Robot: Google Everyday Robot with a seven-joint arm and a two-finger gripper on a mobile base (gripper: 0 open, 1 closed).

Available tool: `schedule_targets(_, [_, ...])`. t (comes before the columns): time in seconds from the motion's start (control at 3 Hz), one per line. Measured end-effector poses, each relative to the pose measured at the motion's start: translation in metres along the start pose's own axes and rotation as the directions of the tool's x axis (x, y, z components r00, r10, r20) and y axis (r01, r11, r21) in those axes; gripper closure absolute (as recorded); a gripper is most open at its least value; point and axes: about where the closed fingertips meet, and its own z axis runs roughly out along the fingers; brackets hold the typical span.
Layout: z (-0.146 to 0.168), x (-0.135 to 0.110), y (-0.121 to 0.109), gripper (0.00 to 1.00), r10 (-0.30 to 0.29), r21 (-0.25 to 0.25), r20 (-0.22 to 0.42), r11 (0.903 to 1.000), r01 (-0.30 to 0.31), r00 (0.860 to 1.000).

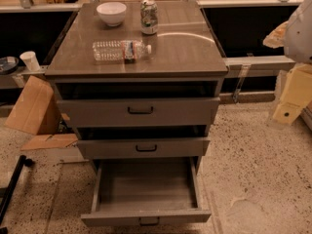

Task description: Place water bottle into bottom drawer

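Note:
The water bottle point(122, 50) lies on its side on the cabinet's grey top, white cap pointing right, dark label band near the cap end. The bottom drawer point(146, 217) is pulled out wide toward me, and its shallow grey tray is empty. My gripper point(288, 106) hangs at the far right edge of the view, cream-coloured, beside the cabinet, well above the top drawer's height. It is well to the right of the bottle and touches nothing.
A white bowl point(111, 12) and a green-and-silver can point(149, 17) stand at the back of the cabinet top point(185, 52). The two upper drawers point(140, 111) are slightly open. Cardboard pieces point(34, 106) and a paper cup point(30, 60) are on the left.

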Motion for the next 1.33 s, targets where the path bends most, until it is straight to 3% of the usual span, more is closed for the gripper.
schedule_targets(0.33, [0.001,-0.002,-0.004,0.0,-0.004,0.005,0.01,1.0,0.004,1.0])
schedule_targets(0.67, [0.013,-0.02,-0.034,0.0,-0.04,0.043,0.082,0.9984,0.037,0.996])
schedule_targets(1.0, [0.034,-0.056,-0.075,0.0,-0.09,0.07,0.207,0.9946,0.077,0.974])
schedule_targets(1.33, [0.061,-0.102,-0.113,0.0,-0.124,0.069,0.348,0.992,0.106,0.929])
